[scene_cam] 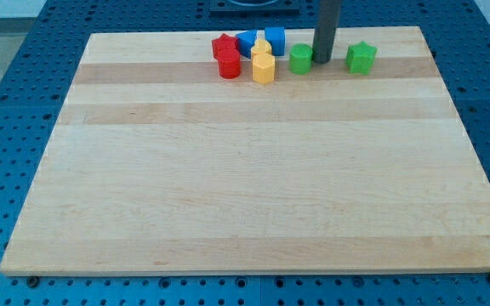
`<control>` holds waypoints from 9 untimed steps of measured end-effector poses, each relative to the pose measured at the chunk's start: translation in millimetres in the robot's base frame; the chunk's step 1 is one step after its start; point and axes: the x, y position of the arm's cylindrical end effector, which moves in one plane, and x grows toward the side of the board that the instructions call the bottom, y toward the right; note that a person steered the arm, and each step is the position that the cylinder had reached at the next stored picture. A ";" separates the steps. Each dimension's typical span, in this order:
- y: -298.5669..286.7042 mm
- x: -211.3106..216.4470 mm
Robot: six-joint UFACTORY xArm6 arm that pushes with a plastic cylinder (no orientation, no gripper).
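Note:
My tip (pixel 323 60) rests on the wooden board (pixel 253 170) near the view's top, just right of a green round block (pixel 301 59), touching it or almost so. A green star block (pixel 361 57) lies a short way to the tip's right, apart from it. Left of the green round block stand a yellow block (pixel 264 69) and another yellow block (pixel 261 48) behind it. Two blue blocks, one (pixel 275 37) and the other (pixel 247 41), sit at the top edge. A red star (pixel 223 44) and a red cylinder (pixel 229 65) are furthest left.
The board lies on a blue perforated table (pixel 24 76). The dark rod (pixel 327 25) rises out of the view's top.

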 end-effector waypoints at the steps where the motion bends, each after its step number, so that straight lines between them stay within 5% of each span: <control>1: -18.9 0.0; 5: 22.6 69.4; 7: 113.9 51.9; 9: 116.8 20.6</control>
